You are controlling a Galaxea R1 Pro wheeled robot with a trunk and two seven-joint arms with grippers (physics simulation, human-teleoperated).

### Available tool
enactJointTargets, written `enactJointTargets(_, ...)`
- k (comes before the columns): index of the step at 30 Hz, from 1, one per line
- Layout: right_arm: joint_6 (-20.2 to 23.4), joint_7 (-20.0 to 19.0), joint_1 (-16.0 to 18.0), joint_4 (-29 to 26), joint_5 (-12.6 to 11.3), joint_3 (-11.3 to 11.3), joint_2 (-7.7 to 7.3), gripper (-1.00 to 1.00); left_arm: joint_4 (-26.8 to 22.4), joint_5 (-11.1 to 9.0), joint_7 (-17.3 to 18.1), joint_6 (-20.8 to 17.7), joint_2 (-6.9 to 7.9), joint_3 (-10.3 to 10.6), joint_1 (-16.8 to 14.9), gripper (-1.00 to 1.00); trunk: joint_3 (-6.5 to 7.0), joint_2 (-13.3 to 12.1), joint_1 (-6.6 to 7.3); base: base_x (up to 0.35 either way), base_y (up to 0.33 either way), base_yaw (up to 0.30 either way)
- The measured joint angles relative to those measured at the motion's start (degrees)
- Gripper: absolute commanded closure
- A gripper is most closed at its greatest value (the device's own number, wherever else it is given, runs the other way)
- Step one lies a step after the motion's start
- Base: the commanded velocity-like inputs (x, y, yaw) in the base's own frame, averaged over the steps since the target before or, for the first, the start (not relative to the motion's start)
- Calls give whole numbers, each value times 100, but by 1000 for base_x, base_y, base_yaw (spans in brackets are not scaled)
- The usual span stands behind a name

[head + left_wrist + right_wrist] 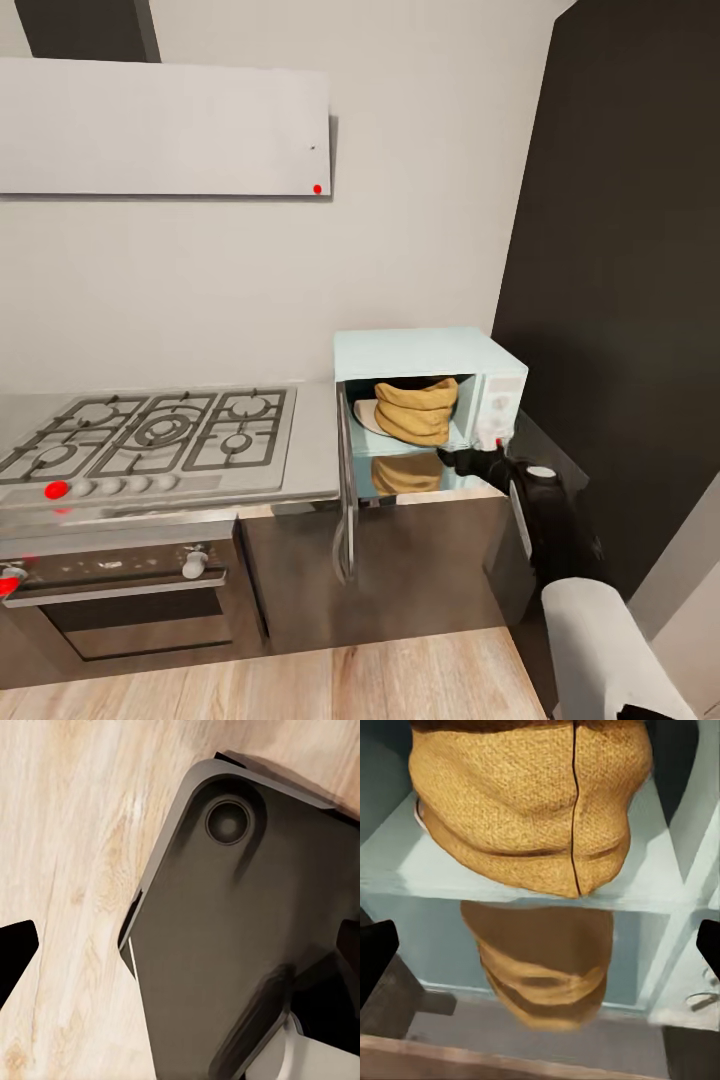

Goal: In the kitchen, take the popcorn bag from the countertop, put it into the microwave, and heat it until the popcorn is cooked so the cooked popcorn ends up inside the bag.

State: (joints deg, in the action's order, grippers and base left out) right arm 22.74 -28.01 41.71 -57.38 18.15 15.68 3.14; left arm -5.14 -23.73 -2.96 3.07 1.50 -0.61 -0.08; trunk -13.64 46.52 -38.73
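Observation:
The pale mint-blue microwave (495, 362) stands on the grey countertop (312, 455) with its door (346, 500) swung open toward me. Inside lies the tan popcorn bag (415, 410), slumped on the cavity floor over a white plate (364, 416). The right wrist view has the bag (521, 802) close ahead on the microwave floor (405, 866), mirrored in the glossy slab below. My right gripper (464, 461) hovers just in front of the cavity's lower right, open, its fingertips (375, 961) wide apart and empty. My left gripper (180, 952) is open over the wooden floor (67, 832). No popcorn kernels are visible.
A gas hob (150, 432) takes up the counter's left, with a built-in oven (120, 595) beneath and a range hood (160, 125) above. A tall dark cabinet (630, 280) stands right of the microwave. My dark base (247, 915) is below the left gripper.

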Motion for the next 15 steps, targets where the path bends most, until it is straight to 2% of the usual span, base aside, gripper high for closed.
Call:
enactJointTargets(2,-685,138,-272,-9,-403,58,23,-100,-8,8,0,-1,0,2,-3,-100,0,0,0,0,0,0)
enactJointTargets(3,-913,228,-326,7,-607,67,31,-100,-9,13,-3,-1,0,2,-3,-100,0,0,0,0,0,0)
enactJointTargets(4,-1057,283,-350,24,-742,68,104,-100,-14,13,-7,0,0,1,-4,-100,0,0,0,0,0,0)
enactJointTargets(6,-1187,328,-359,74,-781,67,246,-100,-16,11,-8,0,-3,-3,-2,-100,0,0,0,3,0,0)
enactJointTargets(8,-1325,374,-362,218,-756,63,322,-100,-12,16,-9,-1,-1,-3,-1,-100,0,0,1,136,0,0)
enactJointTargets(11,-1529,391,-362,313,-773,61,349,-100,-10,28,-9,-2,0,15,-3,-100,0,1,3,278,0,0)
enactJointTargets(15,-1582,399,-362,333,-805,56,353,-100,-9,30,-9,-1,0,18,-3,-100,0,1,3,317,0,0)
